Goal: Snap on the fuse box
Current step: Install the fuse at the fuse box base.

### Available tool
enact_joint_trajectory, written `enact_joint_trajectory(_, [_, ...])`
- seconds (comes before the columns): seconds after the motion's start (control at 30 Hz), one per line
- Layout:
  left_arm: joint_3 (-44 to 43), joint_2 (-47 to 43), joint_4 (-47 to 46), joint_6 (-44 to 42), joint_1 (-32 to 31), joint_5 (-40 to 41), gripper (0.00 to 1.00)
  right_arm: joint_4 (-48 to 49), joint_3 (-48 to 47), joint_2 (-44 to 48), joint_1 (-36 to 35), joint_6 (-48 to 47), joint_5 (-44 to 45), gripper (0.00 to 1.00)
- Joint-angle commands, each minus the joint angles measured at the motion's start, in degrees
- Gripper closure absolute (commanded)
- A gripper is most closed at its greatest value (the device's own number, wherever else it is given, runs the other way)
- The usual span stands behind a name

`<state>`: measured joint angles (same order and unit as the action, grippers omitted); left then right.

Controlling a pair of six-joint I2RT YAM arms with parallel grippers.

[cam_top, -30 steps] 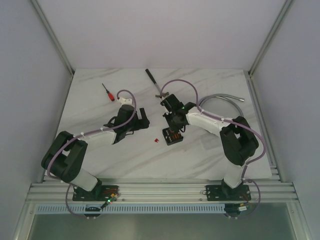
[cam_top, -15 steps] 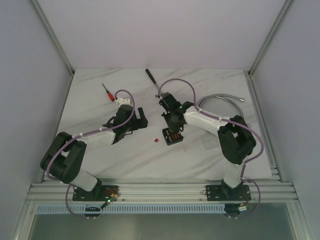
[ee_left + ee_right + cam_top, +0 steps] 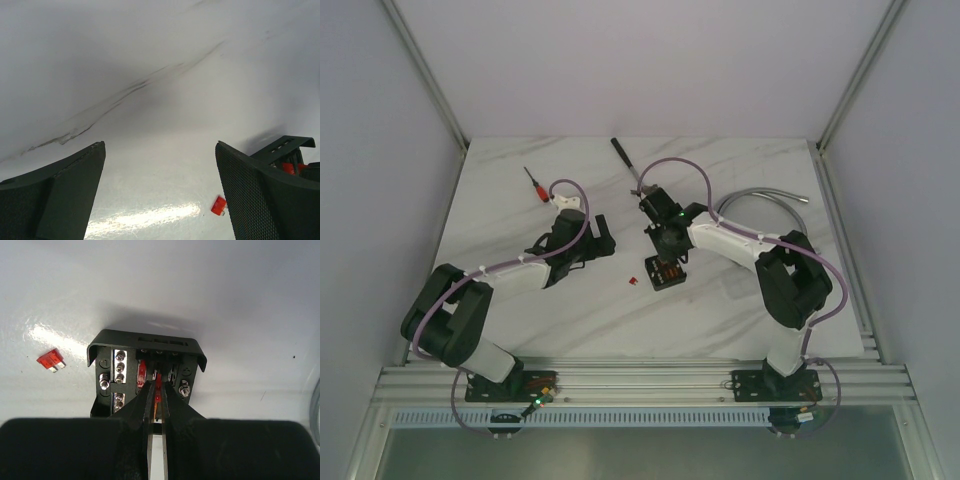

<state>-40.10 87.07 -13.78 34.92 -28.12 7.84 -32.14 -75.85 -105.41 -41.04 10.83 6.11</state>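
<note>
Currently | step: seating red fuse (image 3: 158, 382) in fuse box (image 3: 145, 338) (frame centre, on tabletop (image 3: 225, 300)) | right gripper (image 3: 157, 390) pinches the fuse; left gripper (image 3: 160, 150) released | next: press straight down, likely.

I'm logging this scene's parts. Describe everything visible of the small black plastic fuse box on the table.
The small black plastic fuse box is squarish and open-topped. It lies flat on the white marbled table, near its middle, below the right arm's wrist. A raised, slotted hood spans its far end. Inside are silver screw terminals, a centre row of red fuses and a lone screw. The right hand, nearly shut, reaches into it and appears to pinch a red fuse. Nothing else touches it.
</note>
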Motion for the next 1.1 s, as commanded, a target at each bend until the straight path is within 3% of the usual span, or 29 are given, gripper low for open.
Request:
enact_joint_trajectory(0.0, [0.7, -0.7, 0.2, 0.2, 0.2, 0.7, 0.0, -1.0, -2.1, -1.4, -0.4, -0.4, 1.2, 1.0])
enact_joint_trajectory(0.53, [0.8, -0.7, -0.1, 0.4, 0.3, -0.2, 0.0, 0.7, -1.6, -3.2, -0.6, -0.4, 1.5, 1.0])
enact_joint_trajectory(0.87, [1.0, -1.2, -0.1, 0.5, 0.3, -0.7, 0.0, 0.6, -1.8, -0.6, -0.8, 0.4, 1.1, 0.84])
enact_joint_trajectory(1.07, [0.9, -1.4, -0.2, 0.6, 0.3, -1.0, 0.0, 0.9, -1.3, 0.6, -0.8, 0.8, 0.4, 0.82])
